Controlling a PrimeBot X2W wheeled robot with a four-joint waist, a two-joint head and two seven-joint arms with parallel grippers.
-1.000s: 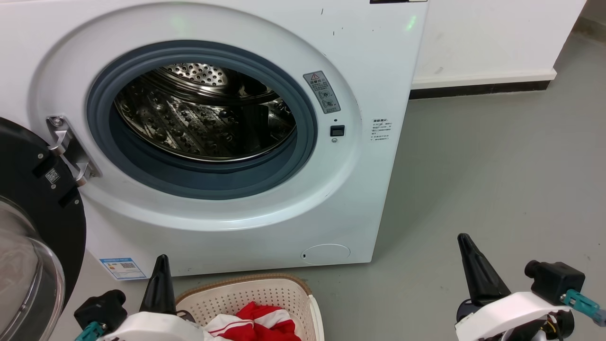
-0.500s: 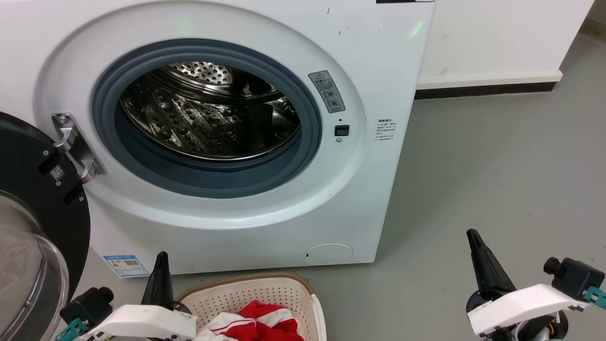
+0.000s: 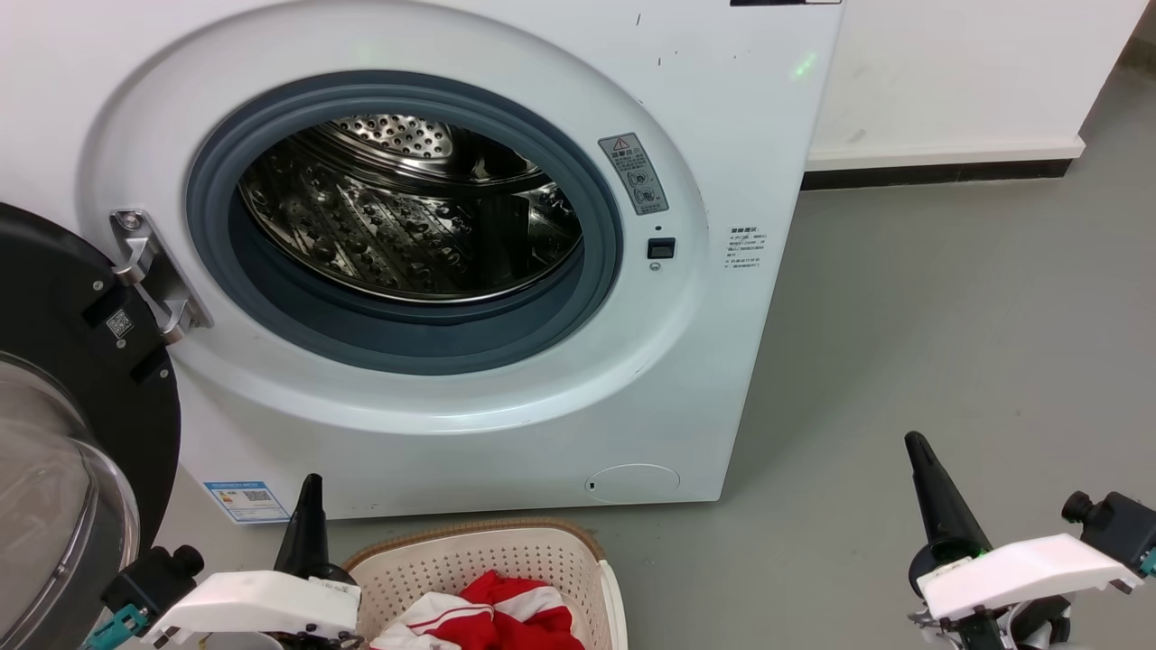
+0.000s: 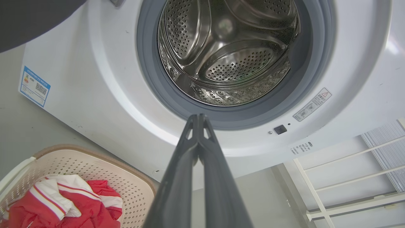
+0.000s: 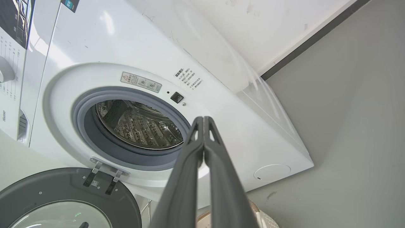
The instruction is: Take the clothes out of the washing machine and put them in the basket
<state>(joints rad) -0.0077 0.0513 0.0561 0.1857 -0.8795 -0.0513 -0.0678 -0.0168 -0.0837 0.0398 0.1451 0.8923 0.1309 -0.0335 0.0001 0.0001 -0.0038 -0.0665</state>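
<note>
The white washing machine (image 3: 722, 99) stands with its door (image 3: 54, 379) swung open to the left. Its steel drum (image 3: 406, 217) (image 4: 227, 53) (image 5: 139, 126) shows only bare perforated metal. Red and white clothes (image 3: 492, 618) (image 4: 63, 202) lie in the cream basket (image 3: 560, 560) (image 4: 133, 190) on the floor in front of the machine. My left gripper (image 3: 310, 492) (image 4: 198, 117) is shut and holds nothing, just left of the basket. My right gripper (image 3: 917, 447) (image 5: 201, 119) is shut too, empty, over the floor to the machine's right.
Grey floor (image 3: 948, 316) spreads to the right of the machine. A white wall with a dark skirting strip (image 3: 939, 171) runs behind it. The open door's glass bowl (image 3: 45, 506) bulges out at the left edge, close to my left arm.
The whole head picture has shifted right, so the camera moved. Both grippers sit slightly higher in the picture and stay shut. The clothes and basket lie as before.
</note>
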